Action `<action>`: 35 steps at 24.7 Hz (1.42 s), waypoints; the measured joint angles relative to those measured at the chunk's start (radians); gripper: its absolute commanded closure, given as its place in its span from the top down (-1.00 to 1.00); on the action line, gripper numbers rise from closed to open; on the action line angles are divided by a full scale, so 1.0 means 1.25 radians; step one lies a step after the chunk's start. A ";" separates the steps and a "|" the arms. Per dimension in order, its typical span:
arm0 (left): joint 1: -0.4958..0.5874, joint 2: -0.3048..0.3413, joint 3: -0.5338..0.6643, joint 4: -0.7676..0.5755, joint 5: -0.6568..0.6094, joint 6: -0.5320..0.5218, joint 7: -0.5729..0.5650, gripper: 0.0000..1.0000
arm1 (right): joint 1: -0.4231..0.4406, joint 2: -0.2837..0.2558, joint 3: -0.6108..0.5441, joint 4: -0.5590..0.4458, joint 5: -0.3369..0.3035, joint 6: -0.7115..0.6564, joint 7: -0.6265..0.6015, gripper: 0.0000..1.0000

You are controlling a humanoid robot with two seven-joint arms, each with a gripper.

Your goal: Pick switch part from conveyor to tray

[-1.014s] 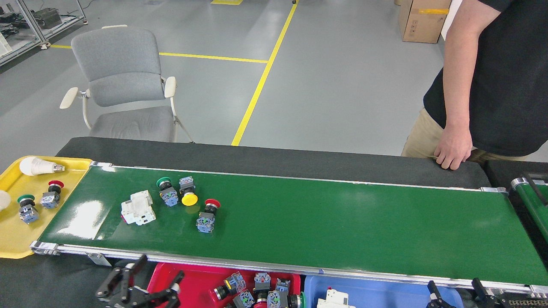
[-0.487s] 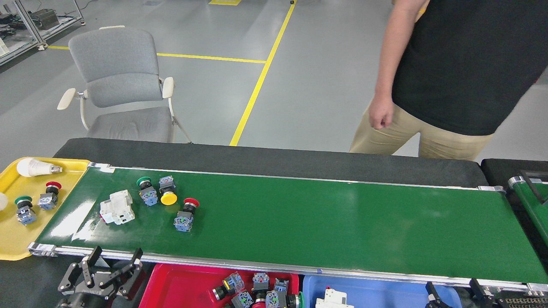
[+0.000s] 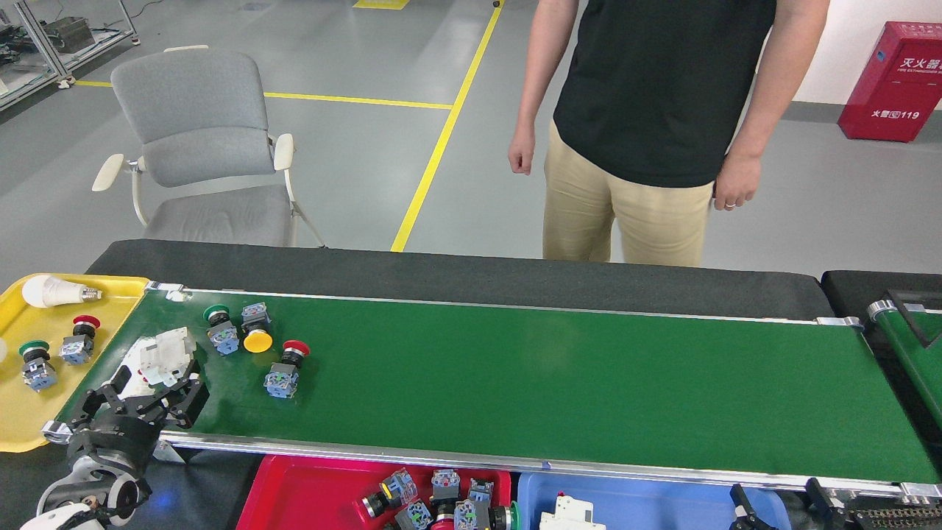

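My left claw (image 3: 151,394) has moved level over the conveyor's near left corner, fingers spread just before the white switch part (image 3: 168,353). The red tray (image 3: 309,493) lies under the conveyor's near edge. My right claw (image 3: 780,504): cannot tell.

The left arm is reaching in from the lower left corner, its black wrist angling up and to the right. The left pincer (image 3: 151,390) is sitting at the arm's far end with its dark fingers (image 3: 193,401) spreading apart. Of the right pincer (image 3: 780,508), only two black tips are showing at the bottom edge, too little to judge.
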 measured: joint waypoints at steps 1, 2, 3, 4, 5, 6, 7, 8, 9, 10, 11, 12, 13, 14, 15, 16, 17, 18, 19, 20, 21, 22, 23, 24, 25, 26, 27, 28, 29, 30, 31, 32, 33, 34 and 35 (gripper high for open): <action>-0.008 0.004 -0.008 0.014 0.000 0.007 0.000 1.00 | 0.000 0.000 0.000 0.000 0.000 0.000 0.000 0.97; -0.017 0.007 -0.020 0.029 0.000 0.017 -0.001 1.00 | 0.000 0.000 0.001 0.000 0.000 0.000 0.000 0.97; -0.027 0.012 -0.032 0.045 0.000 0.030 -0.002 1.00 | 0.000 0.000 0.001 0.000 0.000 0.000 0.000 0.97; -0.040 0.018 -0.047 0.066 0.000 0.044 0.000 1.00 | 0.000 0.000 0.001 0.000 0.000 0.000 0.000 0.97; -0.053 0.022 -0.058 0.085 0.000 0.056 0.003 1.00 | 0.000 0.000 0.001 0.000 0.000 0.000 0.000 0.97; -0.071 0.025 -0.066 0.110 0.000 0.072 0.007 1.00 | 0.000 0.000 0.001 0.000 0.000 0.000 0.000 0.97; -0.093 0.027 -0.075 0.141 0.000 0.091 0.009 0.98 | 0.000 0.000 0.002 0.000 0.000 0.000 0.000 0.97; -0.121 0.029 -0.085 0.181 0.000 0.113 0.012 0.98 | 0.000 0.000 0.003 0.000 0.000 0.000 0.000 0.97; -0.149 0.032 -0.097 0.224 0.000 0.136 0.017 0.95 | -0.001 0.000 0.004 0.000 0.000 -0.001 0.000 0.97; -0.171 0.039 -0.111 0.262 0.000 0.163 0.028 0.92 | -0.003 0.000 0.009 0.000 0.000 -0.001 0.000 0.97; -0.192 0.048 -0.132 0.305 0.000 0.192 0.043 0.88 | -0.004 0.000 0.020 0.000 0.000 -0.001 0.000 0.97; -0.208 0.057 -0.154 0.344 0.000 0.218 0.065 0.83 | -0.006 0.000 0.036 0.001 0.000 -0.001 0.000 0.97; -0.225 0.064 -0.179 0.386 0.000 0.245 0.094 0.79 | -0.006 0.000 0.052 0.001 0.000 -0.002 -0.001 0.97; -0.235 0.069 -0.193 0.421 0.000 0.267 0.117 0.78 | -0.006 0.000 0.067 0.001 0.000 -0.003 -0.001 0.97; -0.241 0.072 -0.199 0.441 0.000 0.282 0.134 0.74 | -0.007 0.000 0.077 0.001 0.001 -0.003 -0.001 0.97; -0.244 0.074 -0.201 0.455 0.000 0.294 0.144 0.68 | -0.007 0.000 0.085 0.001 0.001 -0.003 -0.001 0.97; -0.245 0.075 -0.202 0.463 0.000 0.300 0.153 0.60 | -0.007 0.000 0.091 0.001 0.001 -0.004 -0.001 0.97; -0.245 0.075 -0.203 0.466 0.000 0.305 0.159 0.49 | -0.007 0.000 0.094 0.001 0.001 -0.004 -0.001 0.97; -0.245 0.075 -0.203 0.467 0.000 0.307 0.164 0.38 | -0.007 0.000 0.096 0.001 0.001 -0.004 -0.001 0.97; -0.245 0.075 -0.203 0.468 0.000 0.309 0.166 0.18 | -0.007 0.000 0.096 0.001 0.001 -0.004 -0.001 0.97; -0.246 0.075 -0.203 0.468 0.001 0.309 0.169 0.03 | -0.007 0.000 0.097 0.001 0.001 -0.003 -0.001 0.97; -0.246 0.075 -0.203 0.468 0.002 0.310 0.170 -0.09 | -0.007 0.000 0.097 0.001 0.001 -0.003 -0.001 0.97; -0.246 0.075 -0.203 0.468 0.003 0.310 0.171 -0.23 | -0.007 0.000 0.097 0.001 0.001 -0.002 -0.001 0.97; -0.246 0.074 -0.203 0.468 0.004 0.310 0.171 -0.31 | -0.007 0.000 0.097 0.001 0.001 -0.002 -0.001 0.97; -0.246 0.074 -0.204 0.468 0.004 0.310 0.171 -0.31 | -0.007 0.000 0.098 0.001 0.001 -0.002 -0.001 0.97; -0.245 0.074 -0.204 0.467 0.004 0.311 0.171 -0.31 | -0.007 0.000 0.098 0.001 0.001 -0.002 -0.001 0.97; -0.244 0.074 -0.205 0.465 0.004 0.311 0.172 -0.32 | -0.007 0.000 0.098 0.001 0.001 -0.002 -0.001 0.97; -0.244 0.074 -0.205 0.464 0.004 0.310 0.173 -0.33 | -0.007 0.000 0.098 0.001 0.001 -0.001 -0.001 0.97; -0.243 0.073 -0.206 0.463 0.004 0.311 0.173 -0.35 | -0.007 0.000 0.098 0.001 0.001 -0.001 -0.001 0.97; -0.241 0.072 -0.206 0.460 0.004 0.311 0.176 -0.38 | -0.007 0.000 0.098 0.001 0.001 0.000 -0.001 0.97; -0.237 0.069 -0.206 0.454 0.004 0.311 0.179 -0.42 | -0.007 0.000 0.098 0.001 0.001 0.001 -0.001 0.97; -0.230 0.066 -0.206 0.441 0.004 0.311 0.180 -0.44 | -0.007 0.000 0.098 0.001 0.001 0.002 -0.001 0.96; -0.219 0.062 -0.206 0.420 0.004 0.311 0.180 -0.46 | -0.007 0.000 0.098 0.001 0.001 0.003 -0.002 0.97; -0.209 0.060 -0.206 0.399 0.004 0.311 0.181 -0.48 | -0.007 0.000 0.098 0.001 0.001 0.003 -0.001 0.97; -0.191 0.055 -0.207 0.361 0.006 0.296 0.181 -0.48 | -0.007 0.000 0.097 0.001 0.001 0.004 -0.002 0.97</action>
